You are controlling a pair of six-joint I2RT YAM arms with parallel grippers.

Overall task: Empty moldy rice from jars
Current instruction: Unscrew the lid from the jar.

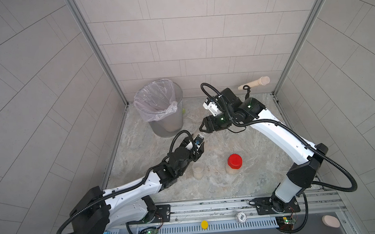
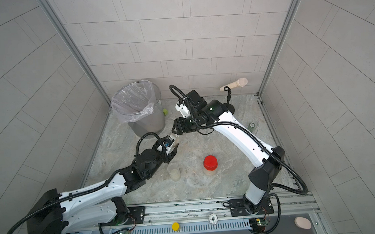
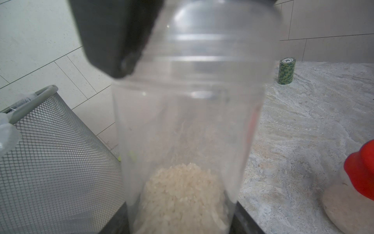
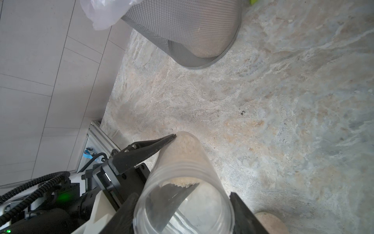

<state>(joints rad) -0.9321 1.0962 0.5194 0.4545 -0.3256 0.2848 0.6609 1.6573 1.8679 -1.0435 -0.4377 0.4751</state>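
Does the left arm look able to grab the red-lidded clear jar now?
Probably not: nothing blocks the red-lidded jar, but the left gripper is shut on a clear jar of rice, with the right gripper around its lid.

Light was even and diffuse, from overhead, bright on the pale tiles [image 1: 177,33]. Shadows lay soft and faint beside the bin [image 1: 173,120]. Both top views were sharp, with tile lines bowed toward the edges. Left wrist view: the jar [image 3: 188,121] sat too close and blurred, with glare streaks on its clear lid [image 3: 202,40] and the red lid [image 3: 362,172] smeared. The right wrist view showed the tabletop [image 4: 263,101] crisp.
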